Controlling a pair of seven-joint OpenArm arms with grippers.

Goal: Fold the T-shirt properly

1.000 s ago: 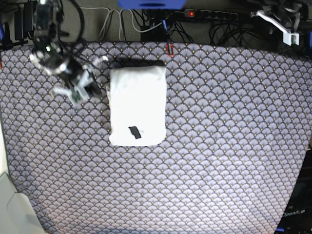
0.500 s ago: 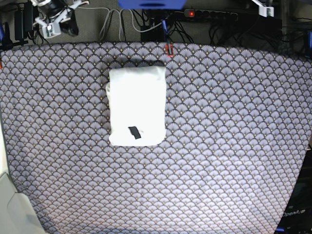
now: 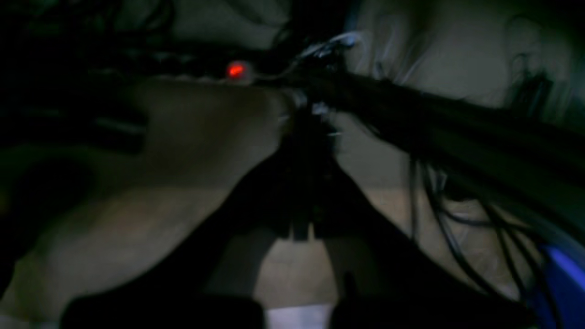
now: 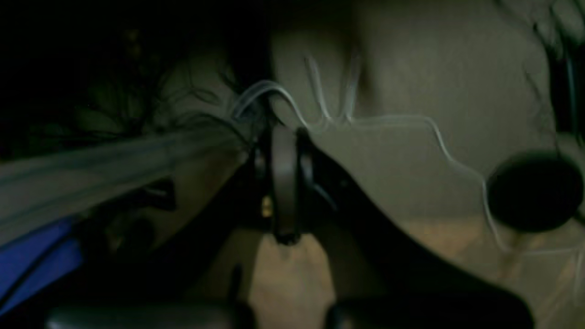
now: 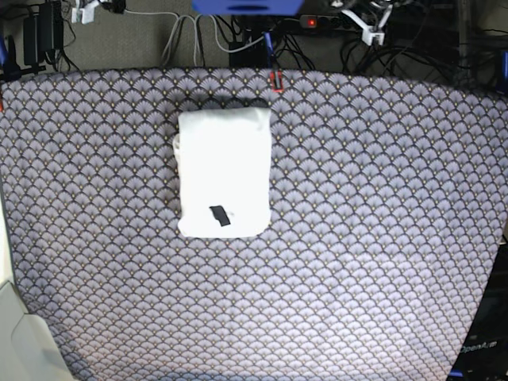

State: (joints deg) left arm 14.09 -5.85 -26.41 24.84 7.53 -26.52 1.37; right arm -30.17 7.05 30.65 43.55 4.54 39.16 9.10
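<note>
The T-shirt (image 5: 224, 171) lies folded into a neat white upright rectangle, left of the table's middle, plain side up, with its small black tag (image 5: 219, 215) near the front edge. No print shows. My right gripper (image 5: 91, 8) is at the top left, behind the table's back edge. My left gripper (image 5: 369, 22) is at the top right of centre, also behind the table. Both are far from the shirt and hold nothing. The dark, blurred wrist views show each pair of fingers closed together, left (image 3: 306, 183) and right (image 4: 283, 183).
The table carries a grey fan-patterned cloth (image 5: 357, 238). Behind its back edge lie cables and a power strip with a red light (image 5: 311, 21). A small red clip (image 5: 276, 79) sits on the back edge. A white object (image 5: 24, 349) stands at the front left corner.
My right gripper has moved away from beside the shirt and drawn back behind the back left edge. My left gripper has swung leftward along the back. The shirt has not moved.
</note>
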